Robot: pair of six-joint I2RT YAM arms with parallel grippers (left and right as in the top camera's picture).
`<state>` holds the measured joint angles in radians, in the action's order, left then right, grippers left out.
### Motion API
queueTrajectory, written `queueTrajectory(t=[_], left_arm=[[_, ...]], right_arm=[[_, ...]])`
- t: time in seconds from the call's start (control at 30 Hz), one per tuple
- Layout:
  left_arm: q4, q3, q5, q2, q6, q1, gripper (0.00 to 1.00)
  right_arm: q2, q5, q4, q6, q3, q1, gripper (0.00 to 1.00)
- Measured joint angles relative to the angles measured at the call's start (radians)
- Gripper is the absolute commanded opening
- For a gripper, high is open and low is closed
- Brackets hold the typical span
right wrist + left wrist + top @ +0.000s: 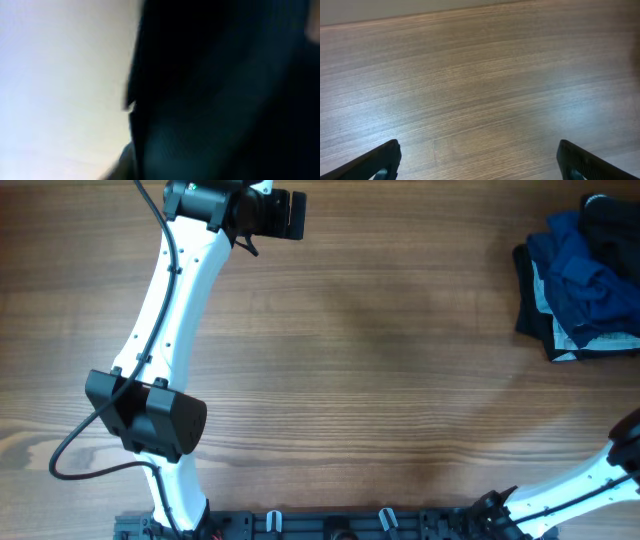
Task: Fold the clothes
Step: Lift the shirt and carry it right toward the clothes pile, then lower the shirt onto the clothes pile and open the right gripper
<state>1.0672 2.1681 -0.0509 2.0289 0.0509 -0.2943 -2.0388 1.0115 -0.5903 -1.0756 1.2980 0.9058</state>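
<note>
1. The left gripper (479, 150) hangs over the table (380, 380) with its fingers (380, 160) spread wide and nothing between them. Only bare wood lies under and ahead of it.
2. The right gripper does not appear in the overhead view, because the right arm (580, 490) runs off the frame edge. In its own wrist view no finger can be made out, so I cannot tell whether it is spread, pressed together or pinching cloth.
3. The right wrist view is blurred. Dark fabric (225, 90) fills most of it, hard up against the lens, with a pale blank area to one side. I judge this to be the black garment, lying directly at the right gripper. No sleeve or logo shows to confirm it.
4. Going outward from the left gripper, no black garment is spread anywhere on the wood within its reach. The only cloth on the table is a heap of blue, dark and pale garments (580, 280). It lies well apart from the left gripper, across the open wood, and it is not the piece to be folded.
5. Deciding relation: the garment lies on the right arm's side, well away from the left gripper, so the right arm is much the nearer.
6. The garment's long axis cannot be read, since nothing of it is laid out.
7. Judgement: folding has not begun. The garment must first be brought onto the open wood and spread out.
</note>
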Motion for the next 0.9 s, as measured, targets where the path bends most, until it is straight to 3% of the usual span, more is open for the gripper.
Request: queueTrajectory(t=[0.07, 0.1, 0.13, 0.6, 0.9], left_arm=[[-0.002, 0.000, 0.000, 0.000, 0.004, 0.000, 1.00], [-0.003, 0.000, -0.001, 0.000, 0.009, 0.000, 1.00], [-0.004, 0.000, -0.002, 0.000, 0.014, 0.000, 1.00], [-0.005, 0.000, -0.015, 0.000, 0.030, 0.000, 1.00], [-0.006, 0.000, -0.022, 0.000, 0.031, 0.000, 1.00]], right_arm=[[0.022, 0.014, 0.085, 0.003, 0.000, 0.010, 0.57], [0.032, 0.019, 0.113, 0.009, 0.001, 0.013, 0.71], [0.045, 0.026, 0.138, 0.013, 0.002, 0.015, 0.99], [0.109, 0.040, 0.416, 0.079, 0.007, 0.040, 0.99], [0.309, 0.072, 0.384, 0.108, 0.007, 0.099, 1.00]])
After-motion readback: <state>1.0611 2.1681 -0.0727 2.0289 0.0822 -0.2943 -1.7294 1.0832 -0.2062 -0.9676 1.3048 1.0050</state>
